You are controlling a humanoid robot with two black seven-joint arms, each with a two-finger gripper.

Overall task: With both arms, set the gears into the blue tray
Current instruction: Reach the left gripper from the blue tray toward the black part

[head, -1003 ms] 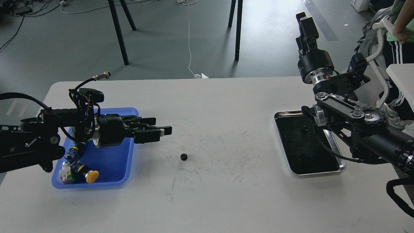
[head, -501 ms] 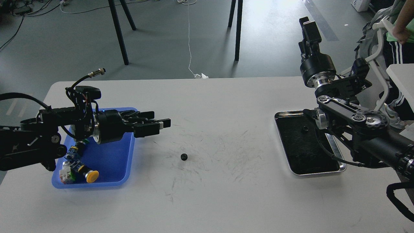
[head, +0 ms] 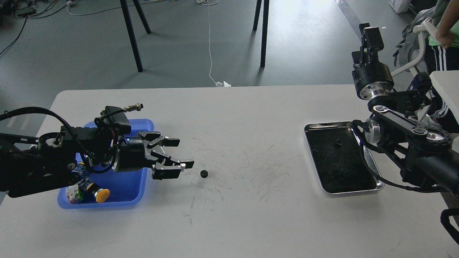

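One small black gear lies on the white table, a short way right of my left gripper. That gripper is open, its fingers spread and empty, and it reaches out past the right rim of the blue tray. A second gear sits inside the steel tray on the right. My right gripper is raised high beyond the table's far right edge; it looks dark and end-on, so its fingers cannot be told apart.
Colourful push-button switches, one with a yellow cap, lie in the blue tray's near left corner. My right arm's links hang over the steel tray's right side. A person stands at the far right.
My left gripper has dropped lower, turned and spread its fingers wider, closing in on the table gear. My right arm has swung to the right.
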